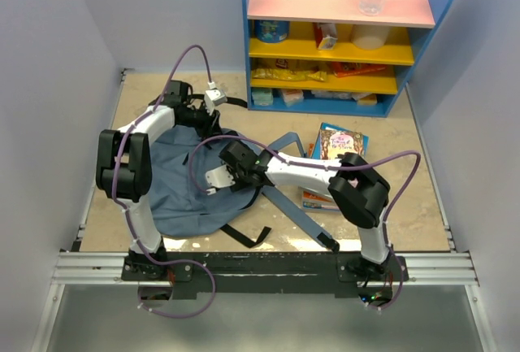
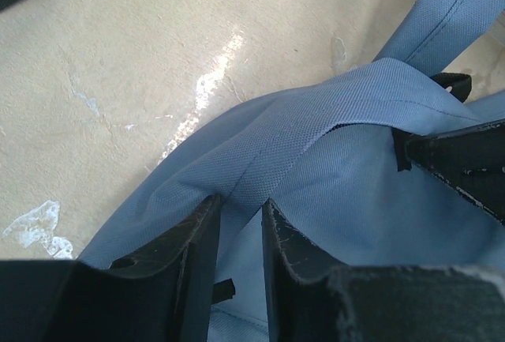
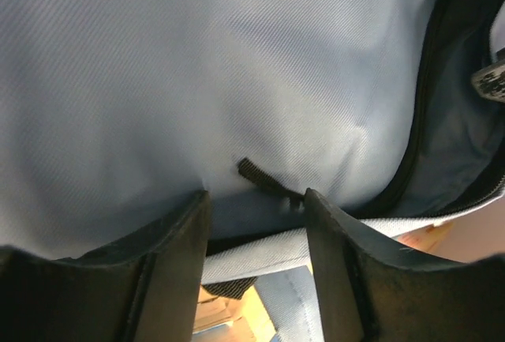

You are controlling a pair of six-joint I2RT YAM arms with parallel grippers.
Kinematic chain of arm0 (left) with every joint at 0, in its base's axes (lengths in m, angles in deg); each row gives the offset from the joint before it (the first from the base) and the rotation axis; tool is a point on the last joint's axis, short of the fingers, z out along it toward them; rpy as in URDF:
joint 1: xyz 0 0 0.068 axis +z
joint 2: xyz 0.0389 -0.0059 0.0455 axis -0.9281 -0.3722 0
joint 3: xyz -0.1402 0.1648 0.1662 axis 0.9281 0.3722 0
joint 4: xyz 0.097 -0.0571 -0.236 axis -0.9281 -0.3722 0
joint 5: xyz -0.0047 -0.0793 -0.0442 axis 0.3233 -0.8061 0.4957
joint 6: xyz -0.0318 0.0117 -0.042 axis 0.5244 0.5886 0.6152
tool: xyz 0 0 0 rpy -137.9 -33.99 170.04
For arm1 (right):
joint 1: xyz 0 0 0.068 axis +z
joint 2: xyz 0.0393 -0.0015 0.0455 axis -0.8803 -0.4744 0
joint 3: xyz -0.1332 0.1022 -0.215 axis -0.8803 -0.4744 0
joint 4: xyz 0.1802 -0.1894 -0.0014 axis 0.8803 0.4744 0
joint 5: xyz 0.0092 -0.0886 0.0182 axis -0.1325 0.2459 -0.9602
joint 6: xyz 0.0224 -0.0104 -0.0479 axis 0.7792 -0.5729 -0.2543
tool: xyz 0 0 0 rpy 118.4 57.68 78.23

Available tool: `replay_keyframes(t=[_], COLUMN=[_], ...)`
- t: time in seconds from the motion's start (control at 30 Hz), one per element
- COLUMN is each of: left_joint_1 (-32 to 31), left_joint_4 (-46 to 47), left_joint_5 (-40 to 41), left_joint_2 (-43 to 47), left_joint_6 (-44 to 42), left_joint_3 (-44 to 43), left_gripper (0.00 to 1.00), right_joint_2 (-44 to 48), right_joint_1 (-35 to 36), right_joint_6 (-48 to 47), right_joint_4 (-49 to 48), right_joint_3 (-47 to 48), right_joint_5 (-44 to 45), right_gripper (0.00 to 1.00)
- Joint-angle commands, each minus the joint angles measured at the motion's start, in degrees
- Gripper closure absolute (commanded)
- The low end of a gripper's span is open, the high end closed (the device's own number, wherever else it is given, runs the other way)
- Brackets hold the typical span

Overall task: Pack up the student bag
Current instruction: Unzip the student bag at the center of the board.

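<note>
Left claw (image 2: 241,214) (tight) on student bag (image 2: 339,176)

Pale lavender walls (image 1: 49,43); beige stone-look floor (image 1: 406,165); blue shelf unit (image 1: 325,6), contents possibly snacks.

The beige table (image 1: 406,202) carries the student bag (image 1: 180,206), books (image 1: 341,142) and a shelf (image 1: 244,43).

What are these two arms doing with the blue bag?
Both arms work on the student bag on the table. The left end effector pinches a fold of its fabric. The right end effector has fabric by the open zipper between its fingers; its grip is unclear. The books lie beside the bag, unpacked.
</note>
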Motion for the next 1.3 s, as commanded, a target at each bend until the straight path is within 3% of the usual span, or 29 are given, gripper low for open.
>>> replay_keyframes(t=[0.0, 0.17, 0.33, 0.5, 0.9, 0.93, 1.03, 1.27], left_joint_1=[-0.4, -0.4, -0.4, -0.4, -0.4, -0.4, -0.4, -0.4], left_joint_4=[-0.9, -1.0, -1.1, -1.0, -0.8, -0.7, -0.7, -0.6], left_joint_5=[-3.1, -2.9, -2.7, -2.3, -2.4, -2.4, -2.3, -1.4], left_joint_2=[0.5, 0.8, 0.8, 0.9, 0.6, 0.6, 0.6, 0.3], left_joint_6=[-1.8, -2.2, -2.2, -2.4, -1.8, -1.7, -1.8, -1.8], left_joint_3=[-1.8, -1.4, -1.4, -1.3, -2.0, -2.0, -2.1, -2.1], left_gripper=[0.67, 0.67, 0.67, 0.67, 0.67, 0.67, 0.68, 0.68], right_joint_2=[-0.4, -2.1, -3.4, -3.6, -6.1, -6.6, -7.9, -7.0], right_joint_1=[-0.5, -1.6, -2.2, -3.1, -3.1, -3.1, -3.1, -3.1], right_joint_6=[-2.2, -0.6, 1.1, 3.1, 3.1, 3.7, 3.8, 5.6], right_joint_4=[-2.9, -0.4, 2.8, 6.8, 6.0, 6.2, 6.1, 5.6], right_joint_3=[2.8, 6.6, 9.5, 11.3, 11.3, 11.7, 12.7, 14.2], right_joint_5=[-0.1, -1.7, -2.5, -4.0, -2.3, -1.7, -0.6, -1.9], right_gripper=[0.48, 0.54, 0.71, 0.7, 0.72, 0.74, 0.98, 1.0])
